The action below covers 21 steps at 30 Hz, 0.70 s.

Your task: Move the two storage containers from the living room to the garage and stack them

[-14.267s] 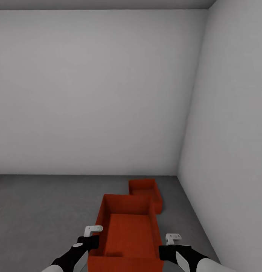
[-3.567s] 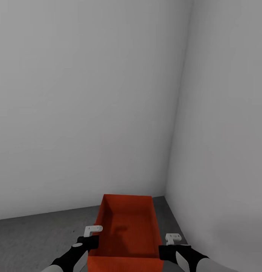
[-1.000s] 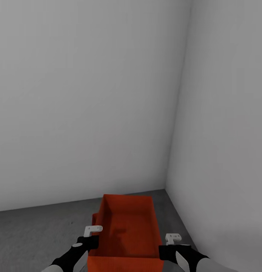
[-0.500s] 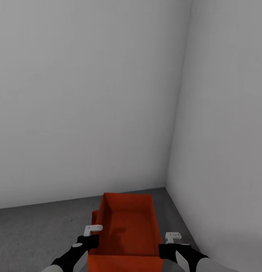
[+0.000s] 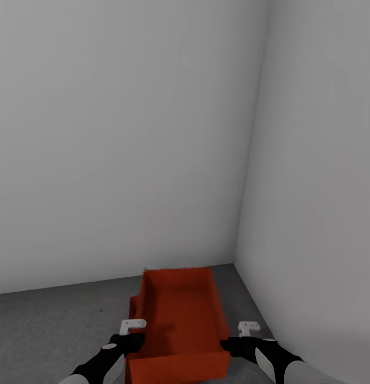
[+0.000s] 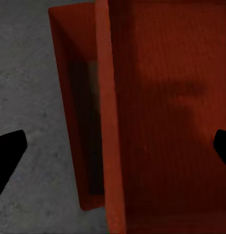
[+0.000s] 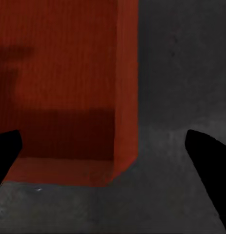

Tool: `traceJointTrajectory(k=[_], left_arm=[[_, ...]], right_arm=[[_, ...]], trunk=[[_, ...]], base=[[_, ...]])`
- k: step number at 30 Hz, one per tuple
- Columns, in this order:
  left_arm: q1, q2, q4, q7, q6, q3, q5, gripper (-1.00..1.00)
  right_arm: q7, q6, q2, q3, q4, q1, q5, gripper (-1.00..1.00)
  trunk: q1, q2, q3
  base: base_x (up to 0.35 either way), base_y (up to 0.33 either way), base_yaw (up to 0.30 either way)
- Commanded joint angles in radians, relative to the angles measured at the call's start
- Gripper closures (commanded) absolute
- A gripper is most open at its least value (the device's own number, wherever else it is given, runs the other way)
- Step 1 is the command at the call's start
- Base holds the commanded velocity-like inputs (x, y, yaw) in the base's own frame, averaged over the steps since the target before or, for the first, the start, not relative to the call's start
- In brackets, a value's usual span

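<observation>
An orange-red rectangular thin-walled plastic container [image 5: 179,325] with a finely ribbed surface is seen in the head view between the two black arms, near the corner formed by two plain pale grey walls [image 5: 126,138]. Its image is blurred at the far rim. A second orange-red plastic container [image 5: 133,308] of the same kind lies beneath it on the dark grey speckled floor [image 5: 51,325], with a strip of its wall showing past the upper container's left side. In the left wrist view the upper container [image 6: 166,117] is seen overlapping the lower one [image 6: 76,122], whose open interior is exposed along one side, so the two are not squarely aligned.

The left end effector [image 5: 133,324] is placed at the upper container's left wall; in its wrist view the fingers [image 6: 8,153] are spread wide apart, one over the floor and one over the container's inside. The right end effector [image 5: 249,326] is placed just beside the right wall, and its fingers [image 7: 208,165] are likewise held wide apart, the container's wall [image 7: 126,87] lying between them without visible contact
</observation>
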Motion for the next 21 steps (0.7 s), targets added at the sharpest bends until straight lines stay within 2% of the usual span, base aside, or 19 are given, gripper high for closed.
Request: traceJointTrajectory(k=[1,16,21], left_arm=[[0.000,0.000,-0.001,0.006,0.000,-0.009,0.010,-1.00],[0.000,0.000,0.000,0.004,0.010,-0.009,0.010,-1.00],[0.000,0.000,0.001,0.004,0.015,-0.009,0.008,-1.00]], right_arm=[[0.003,0.008,0.000,-0.007,-0.002,0.000,0.002,-1.00],[0.003,0.009,0.000,-0.008,-0.002,0.000,0.003,-1.00],[0.003,0.009,0.000,-0.008,-0.002,0.000,0.003,-1.00]], trunk=[[0.000,0.000,-0.001],[0.000,0.000,-0.001],[-0.019,0.035,0.015]], base=[[0.000,0.000,0.000],[0.000,0.000,0.000],[0.000,0.000,0.000]])
